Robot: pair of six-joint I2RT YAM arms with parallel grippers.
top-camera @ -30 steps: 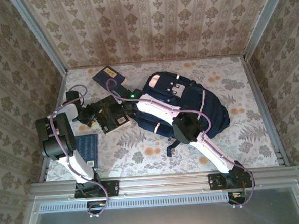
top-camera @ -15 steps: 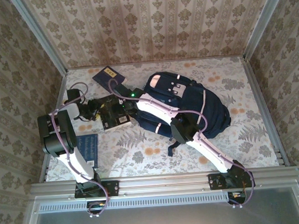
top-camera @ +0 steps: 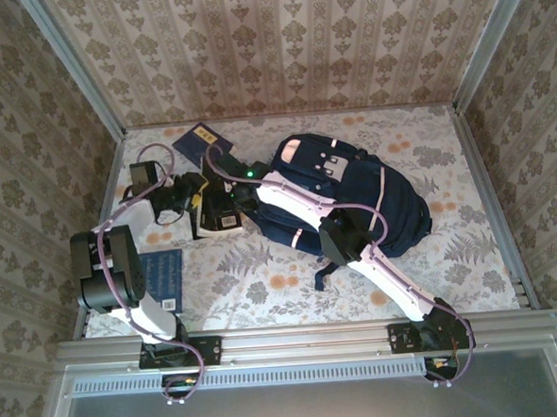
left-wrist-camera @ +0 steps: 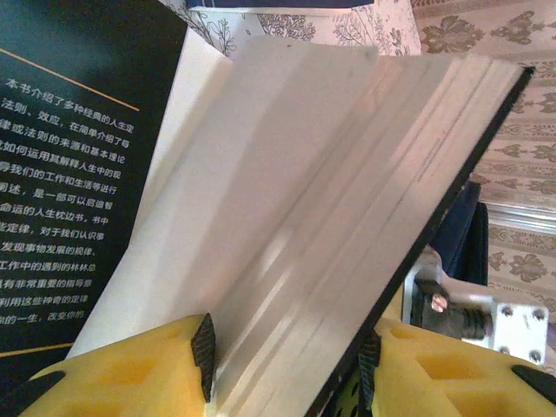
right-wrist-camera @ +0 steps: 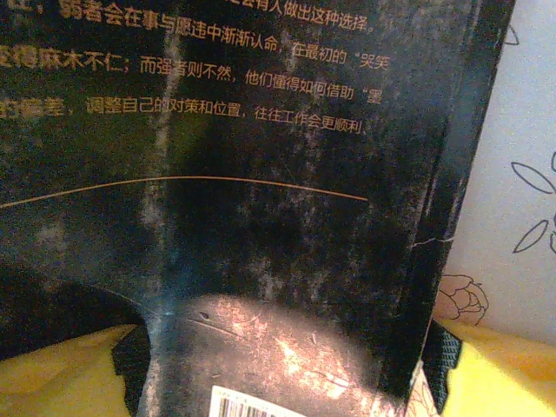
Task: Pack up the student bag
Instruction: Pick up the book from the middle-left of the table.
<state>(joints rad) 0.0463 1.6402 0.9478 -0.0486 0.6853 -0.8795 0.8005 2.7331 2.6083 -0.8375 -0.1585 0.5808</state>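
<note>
The student bag (top-camera: 353, 194), a big navy backpack with pale stripes, lies right of centre on the table. Just left of it a black book (top-camera: 215, 215) lies with its left side lifted between both grippers. My left gripper (top-camera: 191, 197) is shut on this book. In the left wrist view its pads (left-wrist-camera: 204, 356) clamp the white page block (left-wrist-camera: 330, 200) and the black cover, and a loose cover flap (left-wrist-camera: 69, 174) with printed text hangs left. My right gripper (top-camera: 228, 194) is open. In the right wrist view the book's back cover (right-wrist-camera: 278, 217) and barcode (right-wrist-camera: 261, 407) lie across its spread fingertips (right-wrist-camera: 287, 373).
A blue book (top-camera: 162, 280) lies flat near the left arm's base. Another dark blue book (top-camera: 199, 140) lies at the back left by the wall. A backpack strap (top-camera: 322, 274) trails toward the near edge. Patterned walls close in the table on three sides.
The black book has gone from lying flat to having its left side lifted and has shifted a little toward the back. My left gripper moved back with it and narrowed onto the pages.
</note>
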